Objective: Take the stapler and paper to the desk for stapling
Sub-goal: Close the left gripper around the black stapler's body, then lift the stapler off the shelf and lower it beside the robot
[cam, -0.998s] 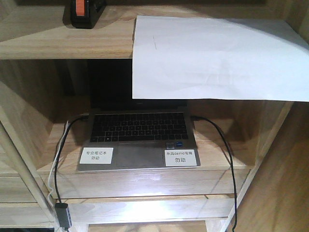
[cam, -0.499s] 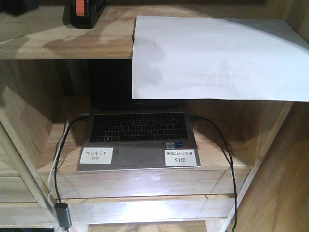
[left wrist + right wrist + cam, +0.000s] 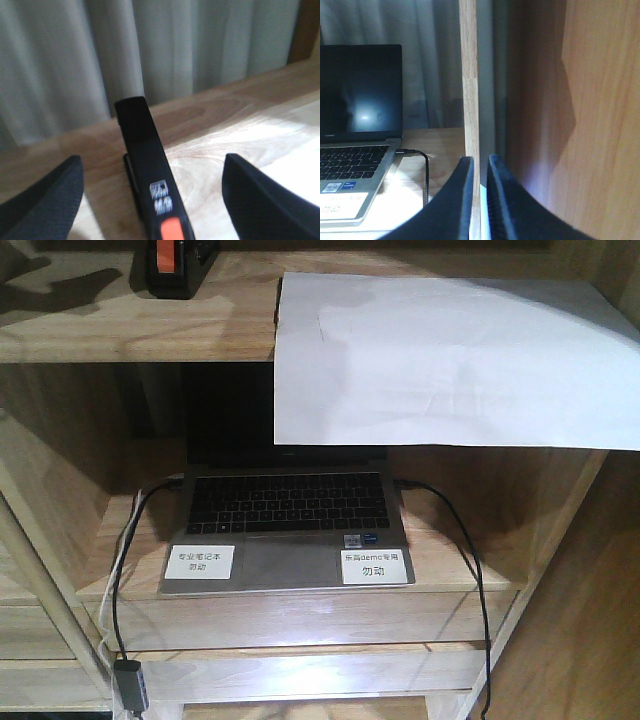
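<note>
The black stapler (image 3: 178, 265), orange-red at its rear, lies on the top shelf (image 3: 120, 330) at the far left. In the left wrist view the stapler (image 3: 147, 165) runs lengthwise between the two dark fingers (image 3: 50, 200) of my left gripper (image 3: 150, 159), which is open wide and not touching it. The white paper (image 3: 450, 360) lies on the same shelf to the right, its front half hanging over the edge. My right gripper (image 3: 480, 159) is shut, with a thin gap, in front of a wooden upright (image 3: 469, 75). The desk is out of view.
An open laptop (image 3: 285, 530) with two white labels (image 3: 200, 561) sits on the lower shelf, partly behind the hanging paper. Black cables (image 3: 470, 570) run from both its sides. A wooden side panel (image 3: 590, 125) stands close on the right. Grey curtain (image 3: 150, 50) hangs behind the top shelf.
A shadow on the top shelf's left end has spread and shifted near the stapler. The stapler, paper and laptop have not moved.
</note>
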